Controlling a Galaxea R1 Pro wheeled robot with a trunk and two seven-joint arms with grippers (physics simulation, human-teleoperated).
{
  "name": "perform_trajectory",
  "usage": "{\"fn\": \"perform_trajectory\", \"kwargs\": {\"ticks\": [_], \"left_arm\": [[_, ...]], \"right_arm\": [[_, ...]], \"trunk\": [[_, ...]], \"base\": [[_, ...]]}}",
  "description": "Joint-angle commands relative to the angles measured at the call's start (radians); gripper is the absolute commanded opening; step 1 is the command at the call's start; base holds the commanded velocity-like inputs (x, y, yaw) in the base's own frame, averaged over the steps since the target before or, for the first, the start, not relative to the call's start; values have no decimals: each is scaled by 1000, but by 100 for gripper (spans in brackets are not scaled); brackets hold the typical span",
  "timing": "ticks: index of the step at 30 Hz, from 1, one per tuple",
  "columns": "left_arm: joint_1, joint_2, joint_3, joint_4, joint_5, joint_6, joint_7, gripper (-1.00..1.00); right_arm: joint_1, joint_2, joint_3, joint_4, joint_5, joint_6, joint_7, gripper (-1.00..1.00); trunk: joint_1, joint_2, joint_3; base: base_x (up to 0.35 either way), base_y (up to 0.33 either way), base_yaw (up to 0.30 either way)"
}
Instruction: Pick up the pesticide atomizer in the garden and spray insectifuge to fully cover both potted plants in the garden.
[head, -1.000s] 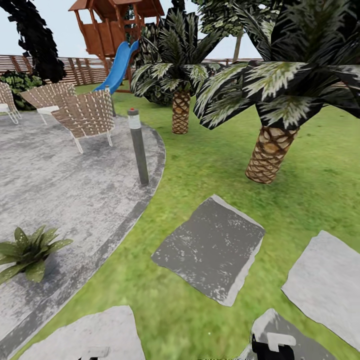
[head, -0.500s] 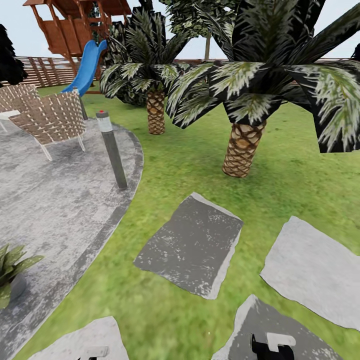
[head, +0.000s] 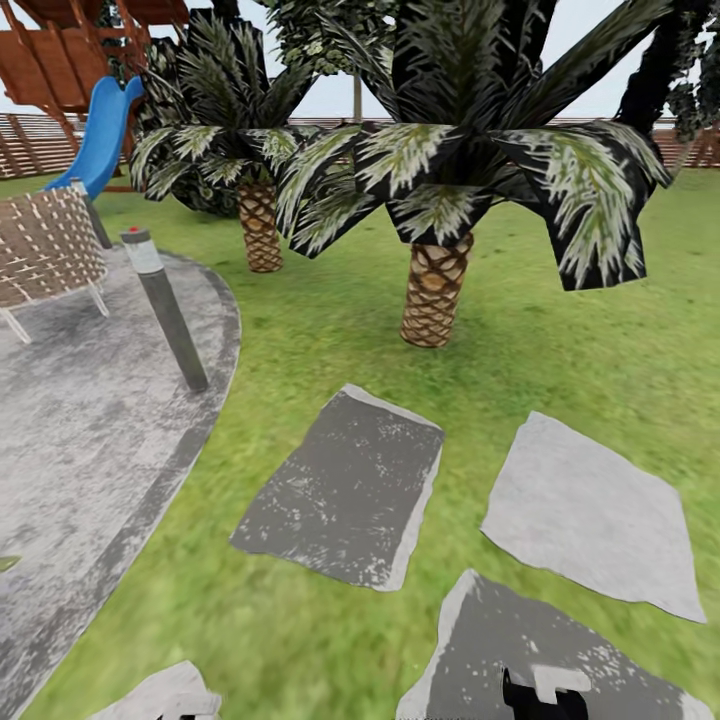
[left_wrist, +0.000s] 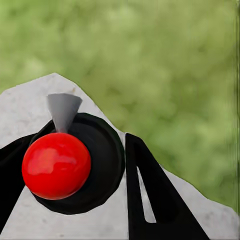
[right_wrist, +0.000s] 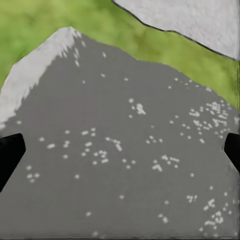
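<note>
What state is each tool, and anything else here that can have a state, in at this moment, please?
left tool, shut on the pesticide atomizer.
pesticide atomizer, gripped between the tool's fingers, red top facing the wrist camera.
right tool, open and empty, over a dark stepping stone.
wicker chair, unoccupied, standing on the paved patch.

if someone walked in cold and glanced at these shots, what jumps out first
Probably the big palm with dark, white-streaked fronds, rising from the lawn straight ahead in the head view. Next, in the left wrist view, a glossy red ball tops a dark round thing between the left gripper fingers. Flat stepping stones lie in the grass nearer the robot, and a blue slide stands far left.
</note>
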Motion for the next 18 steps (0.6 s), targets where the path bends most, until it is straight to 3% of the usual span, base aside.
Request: {"fn": "perform_trajectory", "kwargs": {"ticks": [1, 18], "left_arm": [[0, 0, 9, 1, -8, -3, -3, -100], [0, 0, 8, 3, -7, -5, -3, -100]], "right_arm": [[-1, 0, 9, 1, -10, -3, -1, 100], [-1, 0, 9, 1, -10, -3, -1, 100]], "trunk": [[0, 0, -1], [0, 0, -1]], "base": [[0, 0, -300], [0, 0, -300]]}}
